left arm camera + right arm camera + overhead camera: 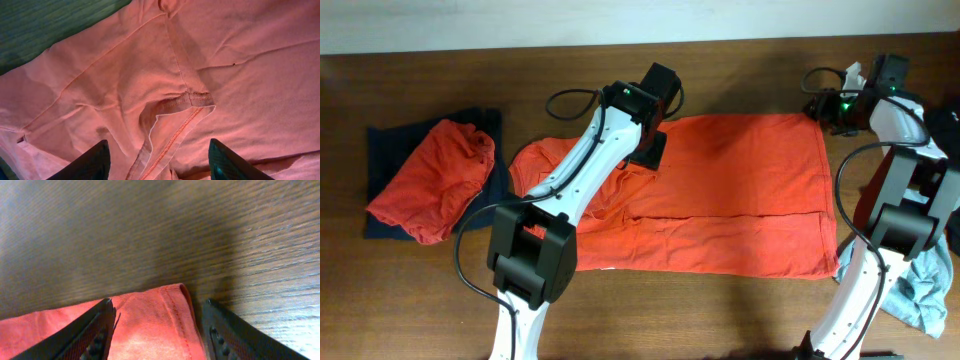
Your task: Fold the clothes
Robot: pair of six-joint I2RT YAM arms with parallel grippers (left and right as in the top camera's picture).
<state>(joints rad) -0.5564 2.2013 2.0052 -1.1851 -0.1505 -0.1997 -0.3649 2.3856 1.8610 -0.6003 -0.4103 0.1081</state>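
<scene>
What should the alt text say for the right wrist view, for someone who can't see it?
A corner of a red-orange shirt lies flat on a dark wooden table. The open right pincer frames it, its black fingers standing apart on either side of the corner and gripping nothing.

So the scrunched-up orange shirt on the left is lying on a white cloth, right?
Not quite. The scrunched-up orange shirt is on the left, but the cloth under it is dark navy, not white. The overhead view shows it.
</scene>
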